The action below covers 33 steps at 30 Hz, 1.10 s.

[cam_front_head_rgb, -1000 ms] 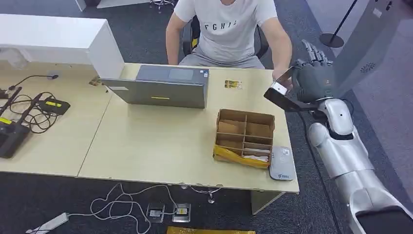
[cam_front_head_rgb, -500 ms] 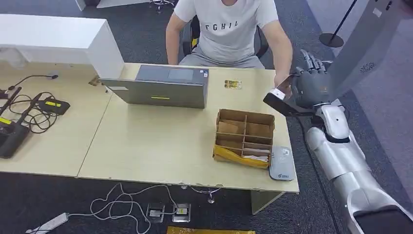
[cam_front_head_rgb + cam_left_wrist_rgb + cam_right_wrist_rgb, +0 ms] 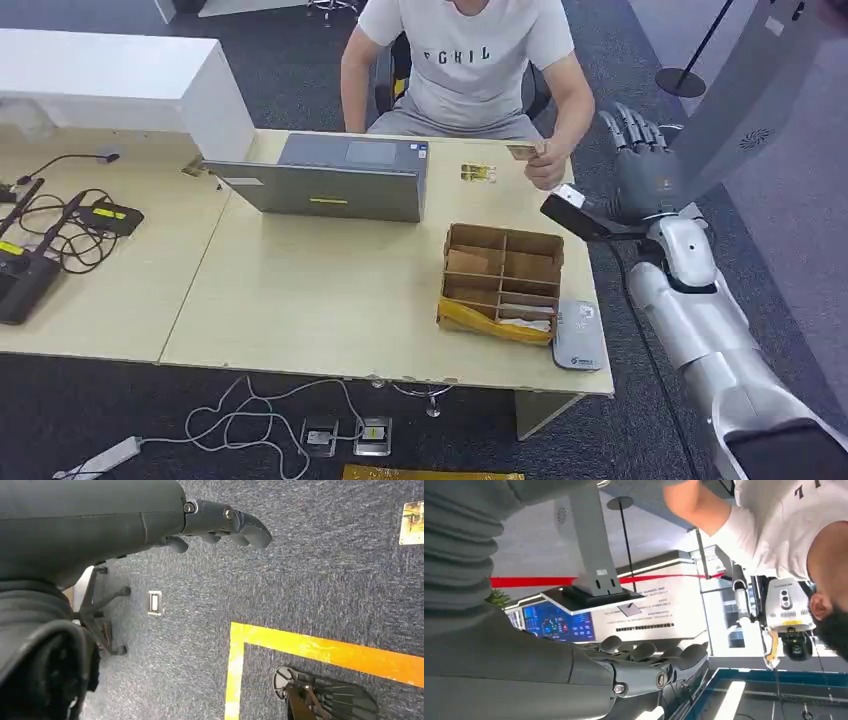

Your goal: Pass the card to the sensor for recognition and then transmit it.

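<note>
A person seated behind the desk holds the small tan card [image 3: 522, 152] in one hand [image 3: 547, 165], just left of my right hand [image 3: 635, 172]. My right hand is raised past the desk's right end with its fingers spread and holds nothing; the right wrist view shows that hand [image 3: 644, 669] bare as well. The grey card sensor [image 3: 579, 337] lies flat at the desk's front right corner. My left hand [image 3: 225, 522] hangs over the carpet with its fingers loosely extended and nothing in them.
A compartmented cardboard box [image 3: 503, 280] sits beside the sensor. A grey laptop [image 3: 330, 178] stands mid-desk, and another small card [image 3: 478, 173] lies to its right. Cables and black devices [image 3: 60, 230] cover the left desk. A grey kiosk pillar [image 3: 745, 90] rises at right.
The card has passed from my right hand to the person's hand, which drew it leftward over the desk. My right hand's fingers have spread and it has shifted slightly at the same height.
</note>
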Motion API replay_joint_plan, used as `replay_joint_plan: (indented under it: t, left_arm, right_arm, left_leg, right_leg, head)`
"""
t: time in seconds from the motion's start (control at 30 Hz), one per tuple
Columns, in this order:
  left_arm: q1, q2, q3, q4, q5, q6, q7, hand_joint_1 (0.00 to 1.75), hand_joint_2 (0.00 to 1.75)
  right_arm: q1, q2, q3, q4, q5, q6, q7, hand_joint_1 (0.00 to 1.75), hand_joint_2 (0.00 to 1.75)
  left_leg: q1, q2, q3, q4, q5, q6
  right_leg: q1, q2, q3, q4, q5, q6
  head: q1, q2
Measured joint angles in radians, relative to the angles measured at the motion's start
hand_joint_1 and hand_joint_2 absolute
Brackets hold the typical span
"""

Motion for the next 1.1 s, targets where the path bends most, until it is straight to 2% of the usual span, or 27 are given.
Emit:
replay_joint_plan:
  t: [0.27, 0.43, 0.57, 0.7, 0.77, 0.8, 0.9, 1.0, 1.1]
  left_arm:
    - [0.0, -0.002, -0.001, 0.0, -0.001, 0.003, 0.001, 0.0, 0.0]
    - [0.002, -0.002, -0.001, 0.0, 0.0, 0.001, 0.0, 0.0, 0.0]
    - [0.004, -0.001, -0.002, 0.0, 0.002, -0.004, -0.002, 0.0, 0.0]
    - [0.016, 0.002, -0.003, 0.0, 0.002, -0.017, -0.01, 0.0, 0.0]
    - [0.017, 0.002, -0.003, 0.0, 0.003, -0.018, -0.015, 0.0, 0.0]
    - [0.019, 0.002, -0.003, 0.0, 0.003, -0.019, -0.016, 0.0, 0.0]
    - [0.02, 0.003, -0.003, 0.0, 0.004, -0.018, -0.017, 0.0, 0.0]
    - [0.013, 0.002, -0.003, 0.0, 0.018, -0.01, -0.017, 0.0, 0.0]
    - [0.016, -0.002, -0.003, 0.0, 0.028, -0.009, -0.026, 0.0, 0.0]
  right_arm:
    - [-0.008, -0.004, -0.003, 0.0, -0.075, -0.089, -0.057, 0.0, 0.0]
    - [-0.036, -0.054, -0.034, 0.007, -0.129, -0.208, -0.181, 0.0, 0.0]
    - [-0.097, -0.16, -0.077, 0.08, -0.062, -0.246, -0.233, 0.0, 0.0]
    - [-0.103, -0.323, -0.168, 0.127, 0.104, -0.25, -0.328, 0.0, 0.0]
    - [-0.092, -0.394, -0.212, 0.166, 0.111, -0.251, -0.362, 0.0, 0.0]
    - [-0.089, -0.428, -0.235, 0.18, 0.112, -0.251, -0.368, 0.0, 0.0]
    - [-0.082, -0.473, -0.272, 0.2, 0.137, -0.251, -0.347, 0.0, 0.0]
    - [-0.057, -0.531, -0.329, 0.258, 0.135, -0.251, -0.226, 0.0, 0.0]
    - [0.047, -0.599, -0.423, 0.324, 0.025, -0.252, -0.18, 0.0, 0.0]
  left_leg:
    - [0.0, 0.0, 0.0, 0.0, 0.0, 0.0]
    - [0.0, 0.0, 0.0, 0.001, 0.0, 0.0]
    - [-0.001, -0.001, 0.0, 0.002, 0.0, 0.0]
    - [-0.001, -0.002, 0.0, 0.003, -0.002, 0.002]
    - [-0.001, -0.002, -0.002, 0.003, -0.003, 0.003]
    - [-0.002, -0.002, -0.004, 0.003, -0.003, 0.003]
    - [-0.001, 0.007, -0.001, 0.003, -0.005, 0.003]
    - [-0.001, 0.005, -0.001, 0.003, -0.005, 0.003]
    - [0.001, -0.001, -0.001, 0.003, -0.006, 0.003]
  right_leg:
    - [0.0, 0.0, 0.0, 0.0, 0.0, 0.0]
    - [0.0, 0.0, -0.001, 0.0, 0.0, 0.0]
    - [-0.001, -0.001, -0.001, -0.002, 0.0, 0.001]
    - [-0.001, -0.001, -0.001, -0.003, 0.0, 0.001]
    - [-0.001, -0.002, -0.001, -0.003, 0.0, 0.001]
    - [-0.001, -0.002, -0.002, -0.003, 0.0, 0.001]
    - [-0.001, 0.007, -0.004, -0.003, 0.0, 0.001]
    - [-0.001, 0.004, -0.004, -0.003, 0.0, 0.001]
    - [0.002, -0.002, 0.0, -0.004, -0.001, 0.001]
  head:
    - [0.0, 0.0]
    - [0.0, 0.0]
    - [0.0, 0.0]
    - [0.0, 0.0]
    - [0.001, 0.0]
    - [0.0, 0.0]
    - [0.0, 0.0]
    - [0.0, 0.0]
    - [0.001, 0.0]
